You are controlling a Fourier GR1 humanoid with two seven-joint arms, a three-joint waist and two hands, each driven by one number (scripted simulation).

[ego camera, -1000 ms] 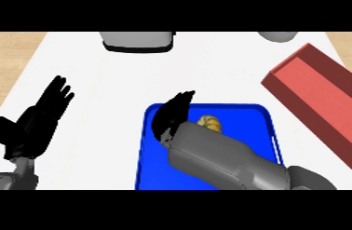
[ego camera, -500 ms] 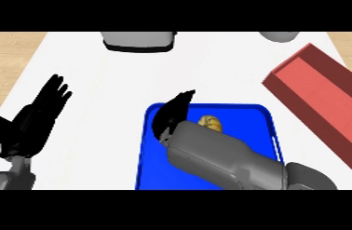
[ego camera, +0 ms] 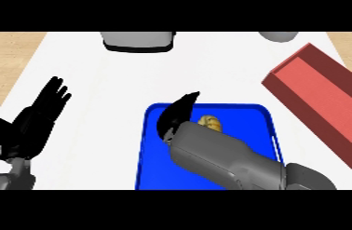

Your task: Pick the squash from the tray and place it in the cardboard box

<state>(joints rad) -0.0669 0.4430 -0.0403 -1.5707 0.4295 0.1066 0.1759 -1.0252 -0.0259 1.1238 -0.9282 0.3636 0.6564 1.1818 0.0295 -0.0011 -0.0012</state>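
One view, from the head, has to answer for everything. Little of the task is done: the squash (ego camera: 211,123) lies on the blue tray (ego camera: 152,164), in its upper half toward the right, and nothing has lifted it. The right hand (ego camera: 177,118) hangs over the tray just to the squash's left. Its grey forearm comes in from the lower right and covers much of the tray's middle. The fingers run out fairly straight and close together, tapering toward the tray's far rim, and none of them shows curled round the squash. Whether the hand's edge touches the squash I cannot tell, since the forearm hides the squash's near side. By my reading the step in hand is the reach and grasp; closing on the squash, lifting it, carrying it to the right and setting it down are all left to do. The cardboard box (ego camera: 313,91), long and reddish, sits at the right edge, set at an angle and well apart from the tray. The left hand (ego camera: 37,122) rests at the left, spread with fingers up, apart from the tray. The counter (ego camera: 103,84) is plain white. At its far edge stand a grey vessel (ego camera: 138,40) and part of another grey piece (ego camera: 278,36), both cut off by the view. Pale wood-toned floor (ego camera: 17,43) shows beyond the counter's far corners.
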